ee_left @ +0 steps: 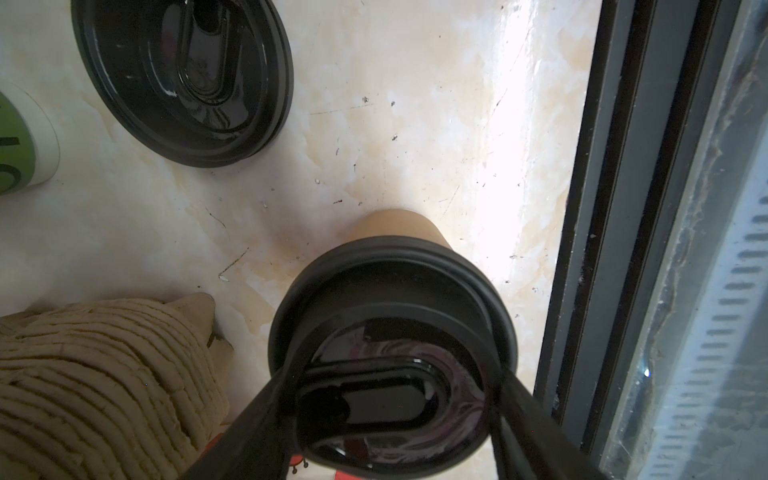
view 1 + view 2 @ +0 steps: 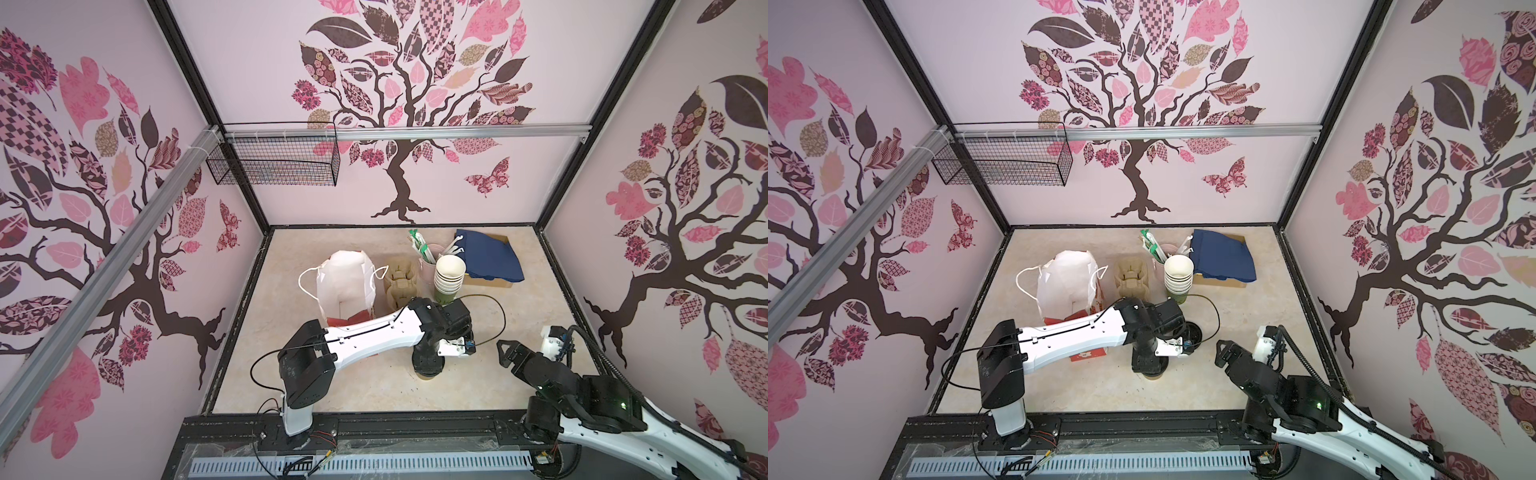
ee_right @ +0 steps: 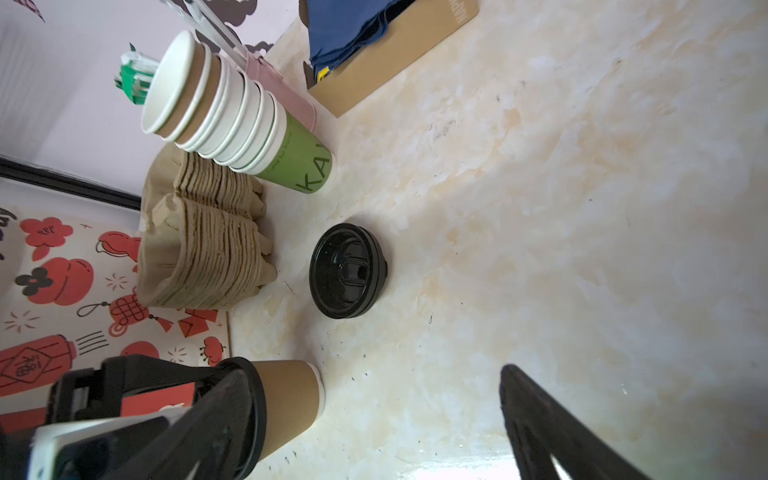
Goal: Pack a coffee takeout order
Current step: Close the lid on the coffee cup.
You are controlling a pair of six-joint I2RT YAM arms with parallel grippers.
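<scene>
The fingers (image 1: pixel 257 415) of my left gripper (image 1: pixel 395 372) sit either side of the round black plastic lid (image 1: pixel 390 286) on the small brown paper cup (image 1: pixel 399 226); whether they are squeezing it, I cannot tell. The cup stands upright on the cream marbled tabletop (image 2: pixel 540 299), near the stack of tan moulded-pulp carriers (image 3: pixel 203 249). My right gripper (image 2: pixel 503 354) hangs spread and empty, well apart from the cup.

Only thing I can actually read is "KA" in dark letters on the green cup (image 3: pixel 299 160). The small print beside it and the cardboard box (image 3: pixel 395 66) lettering are too blurry.
</scene>
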